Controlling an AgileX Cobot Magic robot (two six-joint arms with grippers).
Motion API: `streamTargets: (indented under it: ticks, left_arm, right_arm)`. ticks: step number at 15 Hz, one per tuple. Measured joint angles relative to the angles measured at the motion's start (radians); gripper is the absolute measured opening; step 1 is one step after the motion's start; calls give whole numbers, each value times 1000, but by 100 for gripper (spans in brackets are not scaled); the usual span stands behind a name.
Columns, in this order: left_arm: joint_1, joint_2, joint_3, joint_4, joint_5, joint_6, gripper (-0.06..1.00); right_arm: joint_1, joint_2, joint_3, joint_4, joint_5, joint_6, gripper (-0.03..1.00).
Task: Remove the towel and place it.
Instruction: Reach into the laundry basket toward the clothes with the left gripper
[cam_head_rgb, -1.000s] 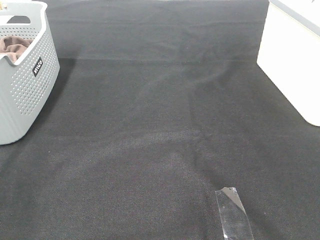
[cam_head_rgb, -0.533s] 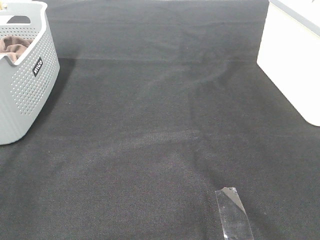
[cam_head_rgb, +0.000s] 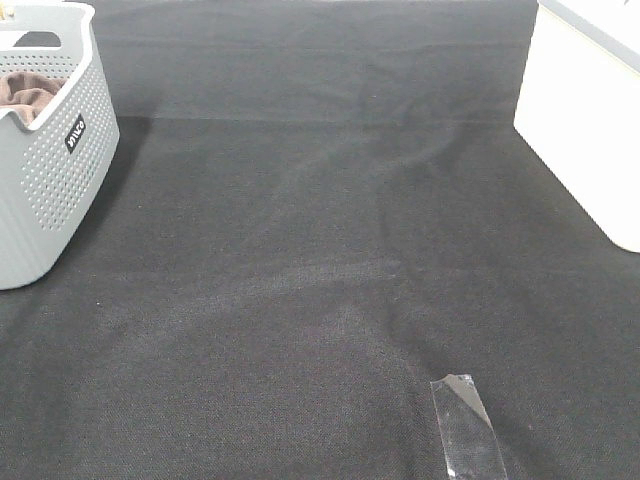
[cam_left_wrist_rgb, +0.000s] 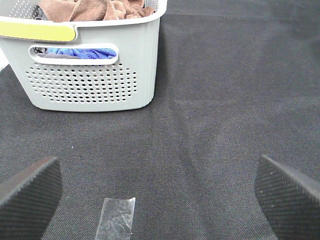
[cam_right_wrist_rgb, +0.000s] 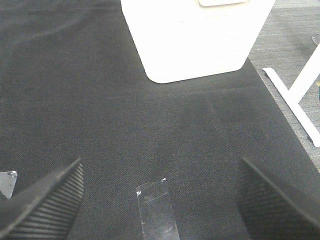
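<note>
The brown plush towel (cam_head_rgb: 25, 95) lies bunched inside the grey perforated basket (cam_head_rgb: 55, 170) at the far left of the table; it also shows in the left wrist view (cam_left_wrist_rgb: 95, 8), above a blue item (cam_left_wrist_rgb: 80, 51) seen through the basket's handle slot. The basket (cam_left_wrist_rgb: 90, 80) stands ahead of my left gripper (cam_left_wrist_rgb: 157, 197), which is open and empty over the black cloth. My right gripper (cam_right_wrist_rgb: 160, 200) is open and empty, facing a white box (cam_right_wrist_rgb: 195, 40). Neither gripper shows in the exterior view.
A white box (cam_head_rgb: 590, 120) stands at the right edge. The table is covered in black cloth (cam_head_rgb: 320, 250). A strip of clear tape (cam_head_rgb: 465, 425) lies near the front; tape also shows in the wrist views (cam_left_wrist_rgb: 117, 217) (cam_right_wrist_rgb: 156, 207). A white table leg (cam_right_wrist_rgb: 295, 95) is off the table.
</note>
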Motion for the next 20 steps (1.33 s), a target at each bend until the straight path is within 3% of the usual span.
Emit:
streamTargets:
  ticks: [13,16,18,20]
  left_arm:
    - [0,0,0,-1,0,0,99]
    - [0,3,-23,-44,0,0,99]
    - [0,126,-152,-46,12,64,99]
    - [0,272,-269,-49,67,193,99]
  right_arm:
    - [0,0,0,0,0,0,80]
    - [0,0,0,0,0,0,80]
    - [0,0,0,0,0,0,80]
    - [0,0,0,0,0,0,80]
